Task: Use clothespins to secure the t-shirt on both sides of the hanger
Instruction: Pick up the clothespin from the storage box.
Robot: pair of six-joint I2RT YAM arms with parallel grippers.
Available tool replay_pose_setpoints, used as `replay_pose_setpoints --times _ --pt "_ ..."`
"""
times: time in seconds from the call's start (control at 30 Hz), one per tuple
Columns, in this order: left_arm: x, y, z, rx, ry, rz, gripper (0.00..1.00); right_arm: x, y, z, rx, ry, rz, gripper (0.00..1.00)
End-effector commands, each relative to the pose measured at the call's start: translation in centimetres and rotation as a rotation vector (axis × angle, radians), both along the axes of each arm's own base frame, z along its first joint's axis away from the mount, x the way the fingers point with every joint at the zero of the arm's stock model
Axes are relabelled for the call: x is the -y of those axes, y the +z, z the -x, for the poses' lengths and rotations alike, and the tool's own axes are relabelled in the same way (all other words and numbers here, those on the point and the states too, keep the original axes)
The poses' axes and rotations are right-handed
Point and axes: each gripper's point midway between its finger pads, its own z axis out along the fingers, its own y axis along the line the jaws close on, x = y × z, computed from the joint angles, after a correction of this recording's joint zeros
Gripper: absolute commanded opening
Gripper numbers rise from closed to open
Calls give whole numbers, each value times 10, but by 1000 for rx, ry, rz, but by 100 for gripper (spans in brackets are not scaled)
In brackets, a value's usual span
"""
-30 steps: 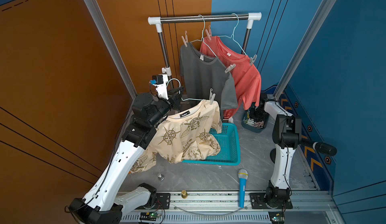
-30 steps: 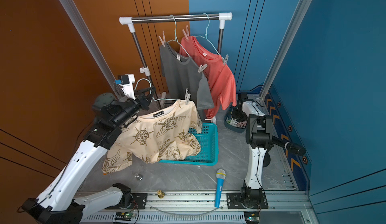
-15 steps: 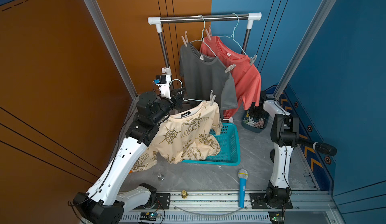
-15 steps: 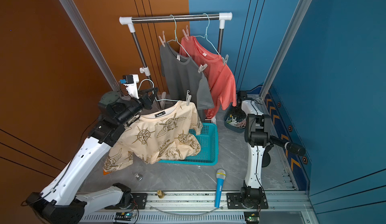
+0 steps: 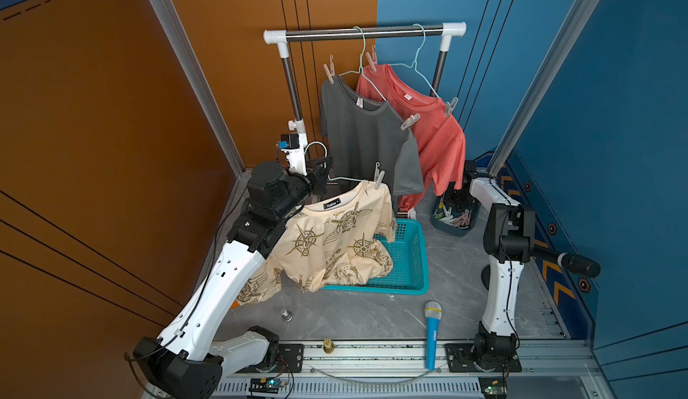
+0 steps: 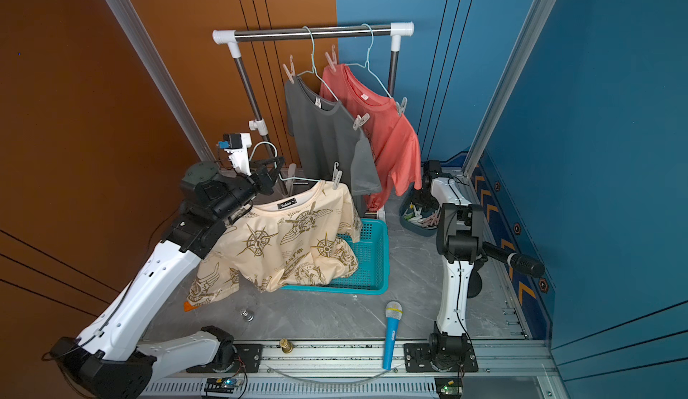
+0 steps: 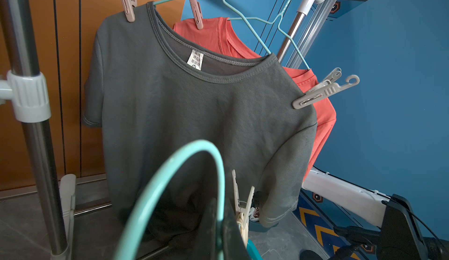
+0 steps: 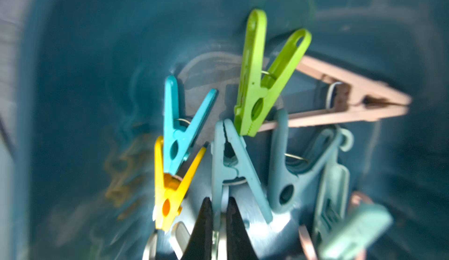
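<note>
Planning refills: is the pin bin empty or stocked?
Stocked: the bin holds many clothespins, green, yellow, blue and pink, in the right wrist view.

This is a robotics lab test cell dressed as a laundry corner. Aluminium frame posts [image 5: 184, 62] hold flat orange wall panels [image 5: 93, 117] and blue wall panels [image 5: 633, 117]. The left arm [image 5: 223, 281] and right arm [image 5: 502, 296] are bolted to a slotted aluminium rail [image 5: 372, 354] beside a bare circuit board [image 5: 266, 383]. On the grey marble-look floor [image 5: 372, 315] stand a garment rack [image 5: 365, 32] hung with t-shirts [image 5: 365, 136], a turquoise laundry basket [image 5: 423, 263] and a tub [image 5: 452, 232] of clothespins [image 5: 456, 219].
</note>
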Motion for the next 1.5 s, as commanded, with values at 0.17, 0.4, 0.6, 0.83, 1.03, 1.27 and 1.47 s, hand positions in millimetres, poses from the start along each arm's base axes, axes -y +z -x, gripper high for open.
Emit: replay_pose_setpoints --times 0.17,0.4,0.6,0.83,1.03,1.27,1.47 --pt "-4 21 14 53 -3 29 7 1 52 8 81 -12 9 7" --pt "-9 22 20 60 8 30 7 -4 65 20 84 -26 -21 7" --pt "-10 23 23 58 5 37 8 -7 59 36 56 -27 -48 7" --pt "-13 21 25 55 14 35 8 -7 21 36 -19 -29 -81 8" --pt "-13 21 23 52 16 32 8 -8 -1 36 -54 -42 -114 11" --pt "-11 20 20 48 12 33 8 -9 -13 40 -77 -43 -119 27" --pt "-11 20 18 47 13 36 8 -11 -11 46 -80 -53 -136 26"
